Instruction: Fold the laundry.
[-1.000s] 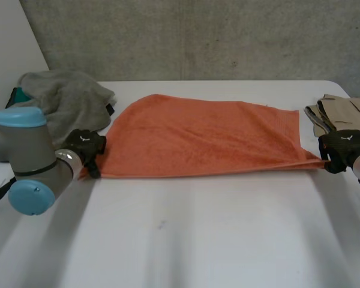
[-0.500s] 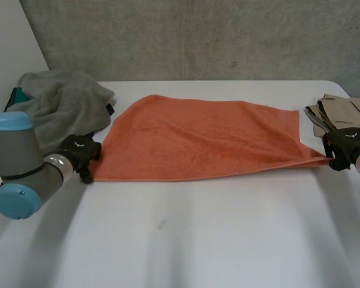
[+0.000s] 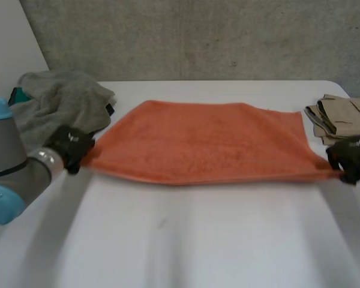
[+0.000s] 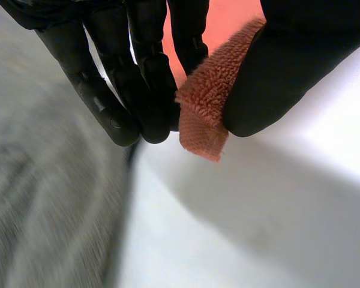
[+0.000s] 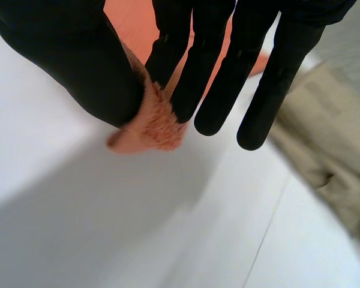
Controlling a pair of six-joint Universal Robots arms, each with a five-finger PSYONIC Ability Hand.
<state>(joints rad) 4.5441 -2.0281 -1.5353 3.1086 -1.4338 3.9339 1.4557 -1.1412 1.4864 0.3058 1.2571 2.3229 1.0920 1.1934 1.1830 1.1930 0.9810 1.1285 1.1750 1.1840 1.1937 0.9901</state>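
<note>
Orange towel is being held stretched sideways across the middle of the white table. Its near left corner is being pinched between thumb and fingers of the left hand. The near right corner is being pinched the same way by the right hand. A grey cloth heap is lying just beside the left hand and a beige garment just beside the right. For a clean fold, both corners are best being carried level, with even tension, onto the far corners and clear of both piles
</note>
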